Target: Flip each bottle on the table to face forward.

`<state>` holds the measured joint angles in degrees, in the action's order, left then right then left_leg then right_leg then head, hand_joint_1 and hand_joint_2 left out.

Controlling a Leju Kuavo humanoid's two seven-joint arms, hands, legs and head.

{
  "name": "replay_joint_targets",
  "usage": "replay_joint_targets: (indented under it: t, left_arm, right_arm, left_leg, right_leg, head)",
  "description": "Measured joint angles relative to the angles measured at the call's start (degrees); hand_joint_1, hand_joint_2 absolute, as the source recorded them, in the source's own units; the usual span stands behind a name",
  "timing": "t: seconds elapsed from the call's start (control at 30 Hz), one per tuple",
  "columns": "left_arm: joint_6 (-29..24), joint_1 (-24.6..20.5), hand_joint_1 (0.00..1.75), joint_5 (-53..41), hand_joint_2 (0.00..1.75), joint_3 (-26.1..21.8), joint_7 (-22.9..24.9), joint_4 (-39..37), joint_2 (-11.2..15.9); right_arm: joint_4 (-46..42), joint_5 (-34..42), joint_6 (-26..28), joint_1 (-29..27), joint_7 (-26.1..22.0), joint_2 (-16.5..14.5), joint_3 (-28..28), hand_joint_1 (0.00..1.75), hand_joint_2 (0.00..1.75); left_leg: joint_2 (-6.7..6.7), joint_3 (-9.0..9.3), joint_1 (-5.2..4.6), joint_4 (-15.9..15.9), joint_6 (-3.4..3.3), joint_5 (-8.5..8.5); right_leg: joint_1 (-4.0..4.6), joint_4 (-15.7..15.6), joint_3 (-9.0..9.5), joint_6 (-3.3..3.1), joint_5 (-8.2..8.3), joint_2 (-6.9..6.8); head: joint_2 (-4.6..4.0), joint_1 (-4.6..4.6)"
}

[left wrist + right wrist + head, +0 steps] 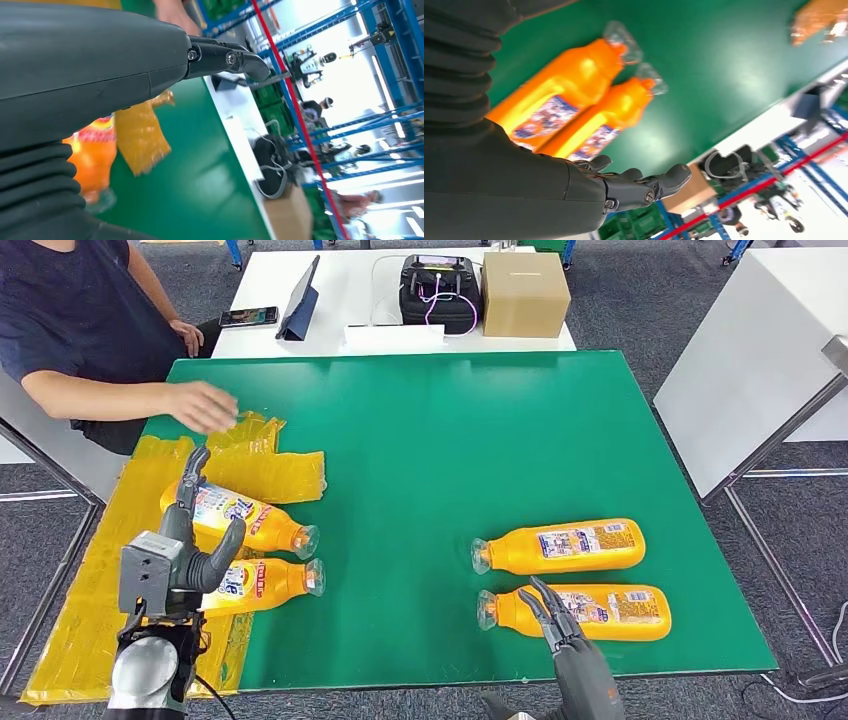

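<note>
head: four orange bottles lie on green counter [450,420], two left [250,520] [262,582], two right [565,546] [590,612]; left hand [190,550] over left pair, fingers apart, empty; right hand [555,618] spread above near right bottle | left wrist: bottle beneath hand | right wrist: fingers [644,185] apart, empty, right pair beyond

Head view looks down on the green table [450,440]; both tilted wrist views skim it closely

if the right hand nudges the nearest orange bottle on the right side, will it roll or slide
The nearest orange bottle lies on its side on the smooth green mat, so it would probably slide. Its body looks flattish rather than round, so rolling seems unlikely. The right hand, fingers spread, hovers at its neck; a push there may pivot it.
</note>
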<state>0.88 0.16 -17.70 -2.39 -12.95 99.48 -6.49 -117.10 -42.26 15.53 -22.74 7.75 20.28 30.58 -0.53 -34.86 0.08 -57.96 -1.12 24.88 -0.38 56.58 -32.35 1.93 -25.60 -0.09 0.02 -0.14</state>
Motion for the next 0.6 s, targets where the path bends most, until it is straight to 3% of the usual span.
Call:
replay_joint_targets:
  t: [0.33,0.6]
  left_arm:
    - [2.8,7.8,0.0,8.3,1.75,-2.5,-1.0,6.5,-0.2]
    - [5.4,10.0,0.0,9.8,1.75,-5.9,-1.6,7.7,-0.4]
  right_arm:
    - [0.0,-1.3,-0.1,-0.7,3.5,5.1,-0.8,0.0,1.75]
    - [0.0,-1.3,-5.3,-1.2,2.0,6.1,-7.6,0.0,1.75]
  left_leg:
    - [0.0,0.05,0.0,0.0,-0.01,-0.01]
    - [-0.01,0.06,0.0,0.0,-0.01,-0.01]
  right_leg:
    - [0.0,0.0,0.05,0.0,0.0,0.0]
    - [0.0,0.0,0.07,0.0,0.0,-0.01]
  head:
    - [0.0,0.0]
    - [0.0,-0.01]
